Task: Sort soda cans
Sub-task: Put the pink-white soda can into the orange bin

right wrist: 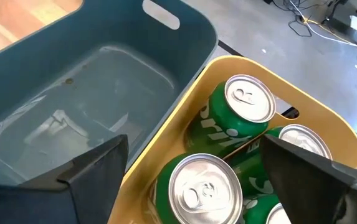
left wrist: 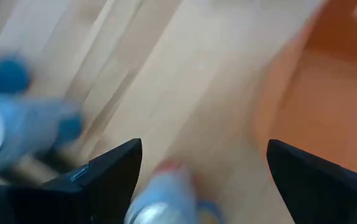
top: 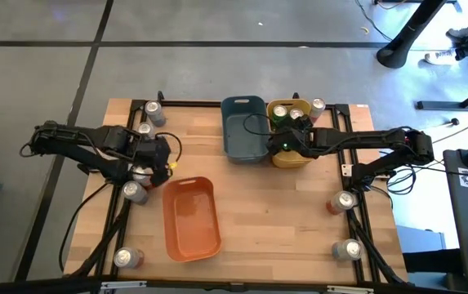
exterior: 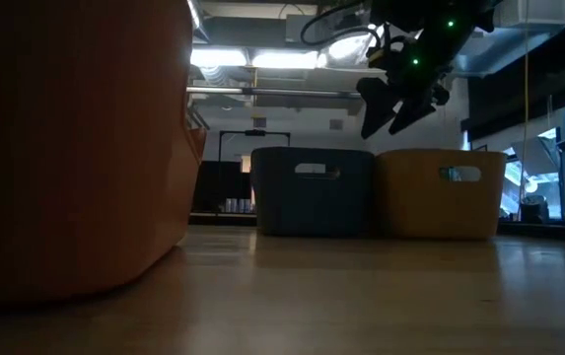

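Green cans crowd the yellow bin; blue bin open.

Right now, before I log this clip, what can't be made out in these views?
- Left wrist view: motion blur smears the can between the open left gripper fingers; its colour is unclear.
- Low view: the orange bin hides the left half of the table.
- High view: the right gripper and its arm cover part of the yellow bin, so the green cans can't be counted.
- Right wrist view: the frame edge cuts off further cans.

Shiny metal cans, wooden table
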`<state>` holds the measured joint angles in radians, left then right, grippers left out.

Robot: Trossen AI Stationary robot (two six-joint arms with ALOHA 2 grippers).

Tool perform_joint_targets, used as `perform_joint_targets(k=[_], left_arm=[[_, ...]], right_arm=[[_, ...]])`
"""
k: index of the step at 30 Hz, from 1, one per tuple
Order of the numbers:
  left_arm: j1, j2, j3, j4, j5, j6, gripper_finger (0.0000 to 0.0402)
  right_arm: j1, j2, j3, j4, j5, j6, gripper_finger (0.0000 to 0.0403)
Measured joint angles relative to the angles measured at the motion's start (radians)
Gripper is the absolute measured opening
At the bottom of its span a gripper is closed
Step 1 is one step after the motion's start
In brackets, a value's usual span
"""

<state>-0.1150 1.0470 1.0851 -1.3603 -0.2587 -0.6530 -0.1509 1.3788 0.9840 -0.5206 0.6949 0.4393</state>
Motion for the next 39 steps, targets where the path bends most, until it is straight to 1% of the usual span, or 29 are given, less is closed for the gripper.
perform_joint_targets(k=[5, 8, 11, 16, 18, 23, 26, 31, 35, 39], left_arm=[[0.026, 0.001, 0.000, -0.173, 0.000, -0.116, 0.0333], [0.032, 0.000, -0.001, -0.212, 0.007, -0.150, 0.0333], [0.039, 0.000, -0.028, -0.209, 0.045, -0.144, 0.0333], [0.060, 0.001, -0.108, -0.210, 0.074, -0.106, 0.0333], [0.069, 0.001, -0.134, -0.211, 0.108, -0.103, 0.0333], [0.078, 0.001, -0.161, -0.199, 0.166, -0.092, 0.0333], [0.078, 0.000, -0.175, -0.196, 0.168, -0.072, 0.0333], [0.078, 0.000, -0.233, -0.184, 0.175, -0.052, 0.0333], [0.078, 0.001, -0.270, -0.111, 0.179, -0.037, 0.0333], [0.078, 0.001, -0.278, -0.072, 0.186, -0.021, 0.0333]], right_arm=[[0.000, 0.000, 0.000, 0.002, -0.010, 0.000, 0.0358], [0.000, 0.000, 0.000, 0.003, -0.018, 0.000, 0.0358], [0.000, 0.000, 0.000, 0.003, -0.020, 0.000, 0.0358], [0.000, 0.000, 0.000, 0.002, -0.035, -0.002, 0.0358], [0.000, 0.000, 0.000, 0.002, -0.035, -0.002, 0.0358], [0.000, 0.000, 0.000, 0.002, -0.034, -0.002, 0.0358], [0.000, 0.000, 0.000, 0.002, -0.034, -0.003, 0.0358], [0.000, 0.000, 0.000, 0.002, -0.034, -0.002, 0.0358], [0.000, 0.000, 0.000, 0.002, -0.034, -0.002, 0.0358], [0.000, 0.000, 0.000, 0.002, -0.034, -0.002, 0.0358]])
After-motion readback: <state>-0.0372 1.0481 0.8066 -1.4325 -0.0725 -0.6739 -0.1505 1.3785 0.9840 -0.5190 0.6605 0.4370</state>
